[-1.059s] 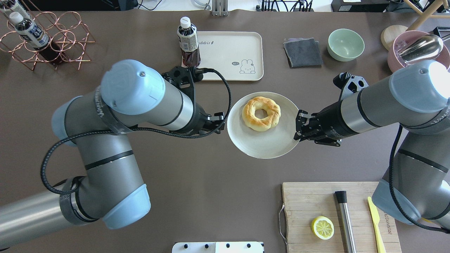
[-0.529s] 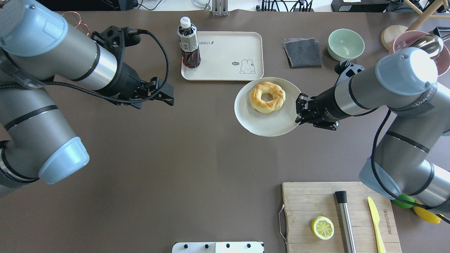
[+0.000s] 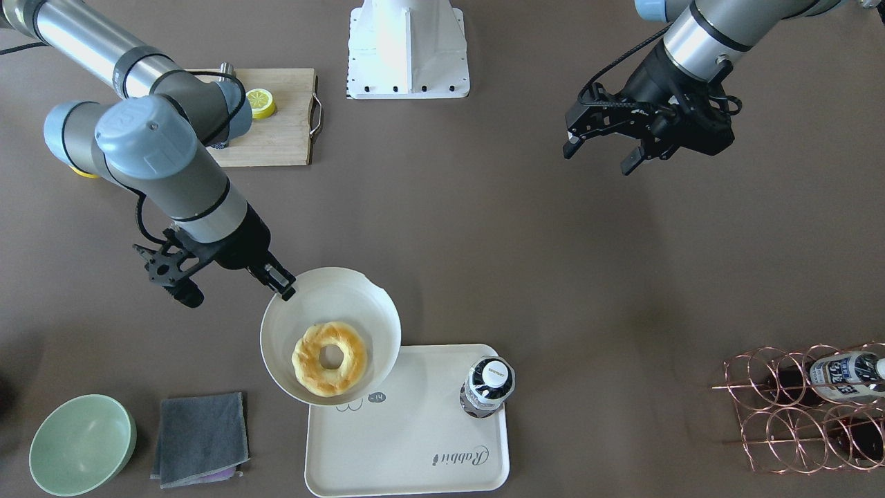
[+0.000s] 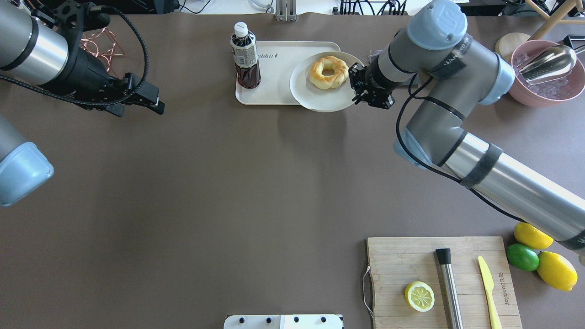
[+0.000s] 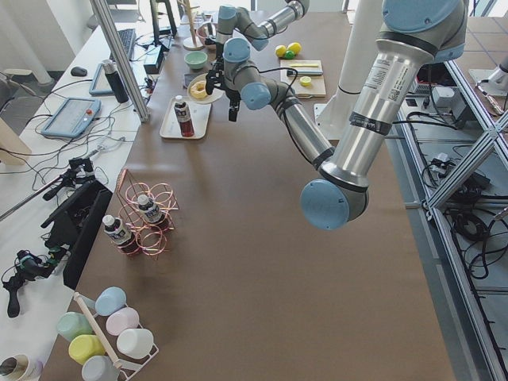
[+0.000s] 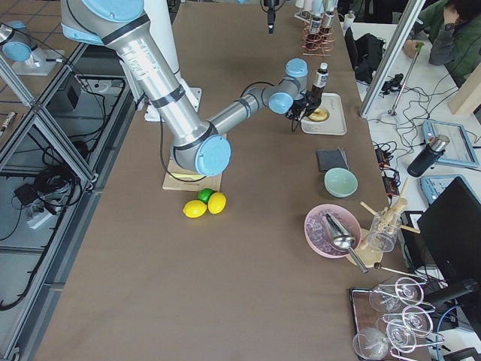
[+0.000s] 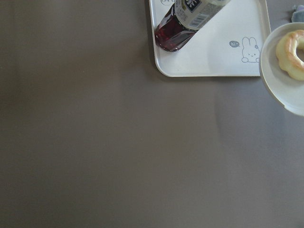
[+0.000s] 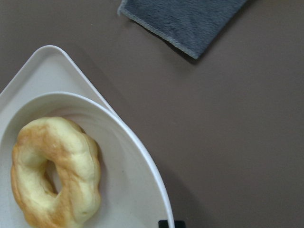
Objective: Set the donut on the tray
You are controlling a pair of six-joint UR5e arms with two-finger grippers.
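The golden-brown donut lies on a white round plate. My right gripper is shut on the plate's right rim and holds the plate above the right end of the cream tray. In the front-facing view the plate looks tilted, with the donut toward the tray; the right gripper pinches the rim. The right wrist view shows the donut and a tray corner. My left gripper is open and empty, far left of the tray.
A dark drink bottle stands on the tray's left end. A grey cloth and green bowl lie right of the tray. A cutting board holds a lemon half. A copper bottle rack stands far left.
My right arm carried the plate with the donut away from the table's middle to over the tray's right end. My left arm drew back to the left, its gripper opening wide.
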